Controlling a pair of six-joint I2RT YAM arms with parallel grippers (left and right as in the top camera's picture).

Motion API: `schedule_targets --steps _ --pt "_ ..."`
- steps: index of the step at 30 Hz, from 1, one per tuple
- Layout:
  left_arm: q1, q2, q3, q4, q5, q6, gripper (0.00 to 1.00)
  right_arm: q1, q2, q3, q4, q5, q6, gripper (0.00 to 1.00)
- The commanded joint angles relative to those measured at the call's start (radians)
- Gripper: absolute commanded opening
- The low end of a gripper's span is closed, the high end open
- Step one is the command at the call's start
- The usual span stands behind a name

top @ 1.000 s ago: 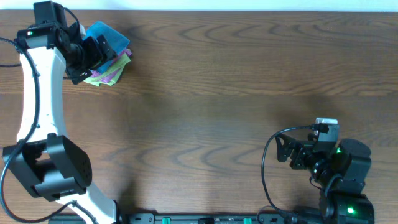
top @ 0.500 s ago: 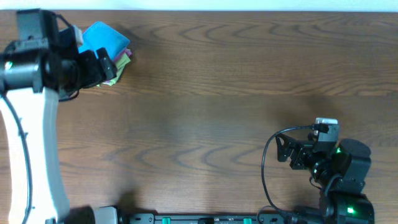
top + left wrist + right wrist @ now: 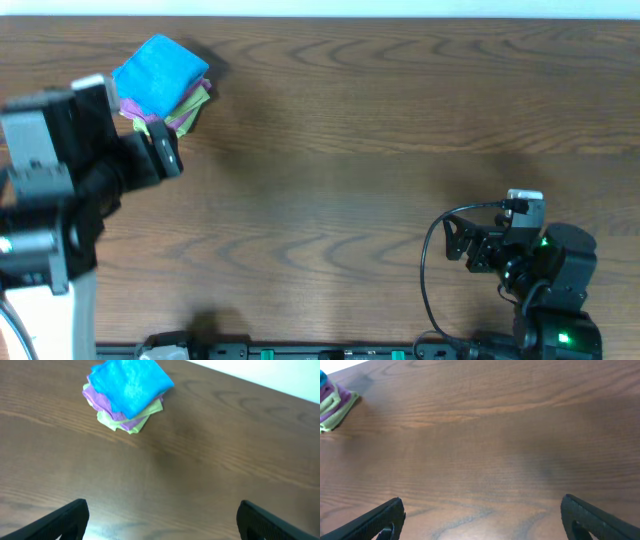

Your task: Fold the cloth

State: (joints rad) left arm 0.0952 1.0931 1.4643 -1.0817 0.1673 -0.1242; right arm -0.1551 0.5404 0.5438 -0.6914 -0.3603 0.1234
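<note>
The cloth (image 3: 160, 72) lies in the upper left of the overhead frame as a compact, roughly square blue packet. It is the top piece of a small stack. Directly under it is a purple cloth (image 3: 190, 103), and under that a green cloth (image 3: 158, 128); their edges show out at the lower side of the stack. In the left wrist view the cloth (image 3: 131, 385) is at the top of the frame, left of centre, and it covers most of the two pieces below it. The stack rests on the brown wooden counter (image 3: 350, 150).

The left tool (image 3: 165, 155) is just below the stack in the overhead frame, near it but not touching it. It looks large and blurred there. In its own wrist view the left tool (image 3: 162, 520) has its fingers (image 3: 70, 517) wide apart at the two lower corners, with only bare counter between them, so it holds nothing.

The right tool (image 3: 455, 240) is in the lower right of the overhead frame, well apart from the stack. In the right wrist view its fingers (image 3: 380, 520) are also spread wide and grip nothing.
</note>
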Motion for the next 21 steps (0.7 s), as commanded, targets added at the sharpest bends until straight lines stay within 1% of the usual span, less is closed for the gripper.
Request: schedule_targets --steps 1,4,7,14,21 --pt "-0.004 -0.108 -0.155 0.058 -0.018 0.042 0.96 -0.010 -0.005 -0.002 -0.001 -0.006 0.010 0.99" --pt "-0.004 -0.224 -0.296 0.113 -0.018 0.076 0.95 -0.010 -0.005 -0.002 -0.001 -0.006 0.010 0.99" --pt "-0.004 -0.352 -0.430 0.153 -0.018 0.135 0.95 -0.010 -0.005 -0.002 -0.001 -0.006 0.010 0.99" --pt "-0.005 -0.611 -0.669 0.152 -0.018 0.250 0.95 -0.010 -0.005 -0.002 -0.001 -0.006 0.010 0.99" --pt "-0.037 -0.800 -0.870 0.152 -0.022 0.282 0.96 -0.010 -0.005 -0.002 -0.001 -0.006 0.010 0.99"
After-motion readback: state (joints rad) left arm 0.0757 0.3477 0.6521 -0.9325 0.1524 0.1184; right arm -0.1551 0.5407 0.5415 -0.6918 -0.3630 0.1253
